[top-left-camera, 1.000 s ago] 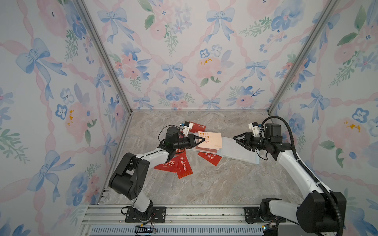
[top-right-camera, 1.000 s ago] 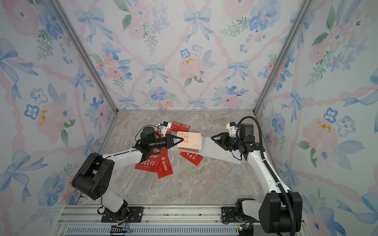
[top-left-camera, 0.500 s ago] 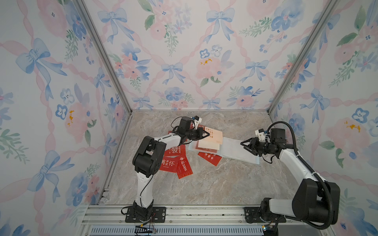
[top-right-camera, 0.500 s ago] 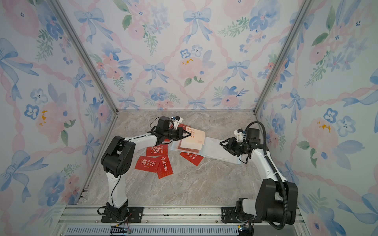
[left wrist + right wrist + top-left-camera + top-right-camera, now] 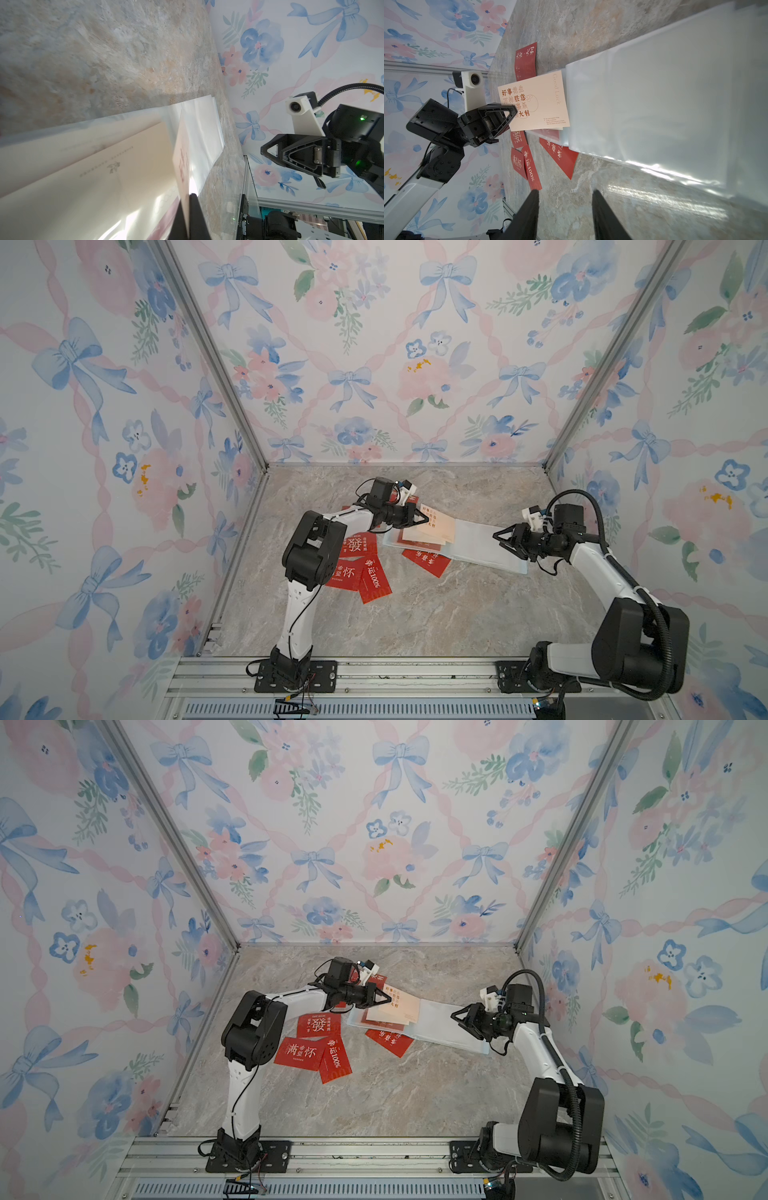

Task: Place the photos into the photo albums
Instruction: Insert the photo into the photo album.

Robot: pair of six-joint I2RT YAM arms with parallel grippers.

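The photo album (image 5: 482, 547) (image 5: 451, 1027) lies open on the marble floor, its clear sleeve pages (image 5: 654, 104) (image 5: 199, 128) showing. My left gripper (image 5: 424, 519) (image 5: 388, 1001) (image 5: 188, 196) is shut on the near end of the cream photo (image 5: 432, 526) (image 5: 537, 101) (image 5: 180, 149). The cream photo is tilted over the album's left page, its far edge at the sleeve's mouth. Several red photos (image 5: 357, 547) (image 5: 426, 561) (image 5: 526, 62) lie loose on the floor around the left arm. My right gripper (image 5: 498, 537) (image 5: 457, 1017) (image 5: 564, 192) hangs open and empty over the album's right end.
Floral walls with metal corner posts (image 5: 208, 348) close in the back and both sides. A metal rail (image 5: 374, 676) runs along the front, carrying both arm bases. Bare marble floor (image 5: 415, 614) stretches in front of the album.
My left arm has reached further back and right with the cream photo, bringing it over the album. My right gripper has drawn back toward the album's right end.
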